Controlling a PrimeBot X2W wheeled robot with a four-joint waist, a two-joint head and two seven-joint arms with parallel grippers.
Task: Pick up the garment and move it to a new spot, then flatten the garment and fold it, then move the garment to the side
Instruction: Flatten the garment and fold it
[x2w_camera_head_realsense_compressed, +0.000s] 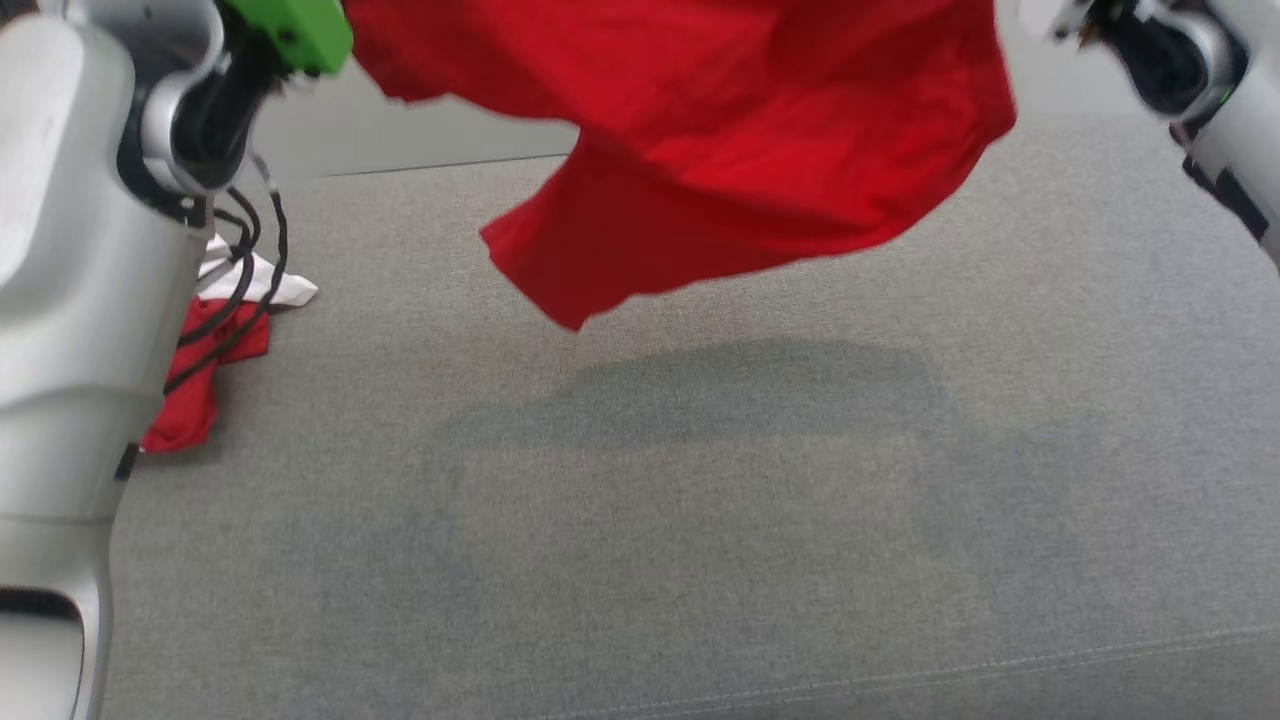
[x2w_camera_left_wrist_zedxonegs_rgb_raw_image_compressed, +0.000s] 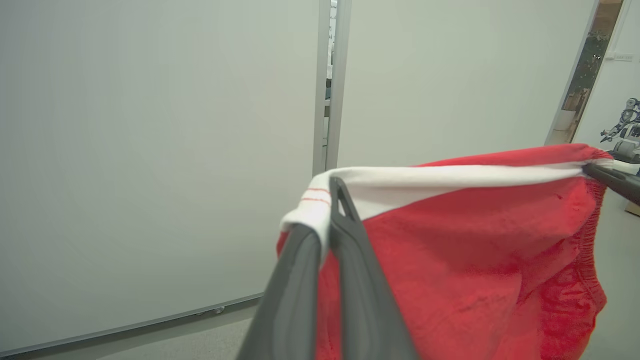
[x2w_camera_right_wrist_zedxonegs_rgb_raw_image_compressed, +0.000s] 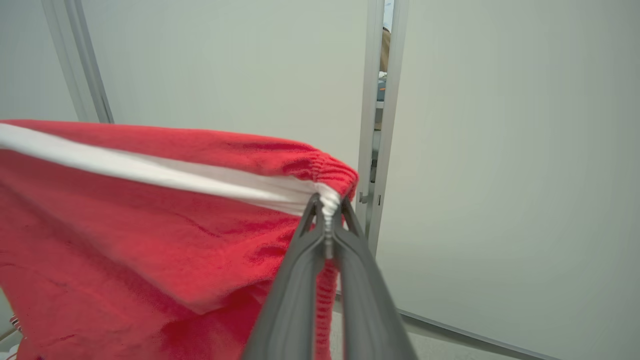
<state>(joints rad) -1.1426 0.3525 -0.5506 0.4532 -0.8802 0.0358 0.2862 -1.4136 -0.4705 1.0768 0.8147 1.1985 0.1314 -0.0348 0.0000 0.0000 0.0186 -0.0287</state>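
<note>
left gripper (x2w_camera_left_wrist_zedxonegs_rgb_raw_image_compressed: 322, 215), right gripper (x2w_camera_right_wrist_zedxonegs_rgb_raw_image_compressed: 328, 207) pinching red garment (x2w_camera_head_realsense_compressed: 720, 140)

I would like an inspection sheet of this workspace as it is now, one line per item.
Surface: grey fabric surface, garment's shadow on it.
Job's things: red garment held in the air, white side stripe stretched between both grippers.
Clutter: red and white cloths heaped at the left.
Grippers: left gripper shut on the stripe; right gripper likewise.
Cables: black cables hang from the left arm, in front of the cloths.
Surroundings: pale wall panels; another robot far off.
</note>
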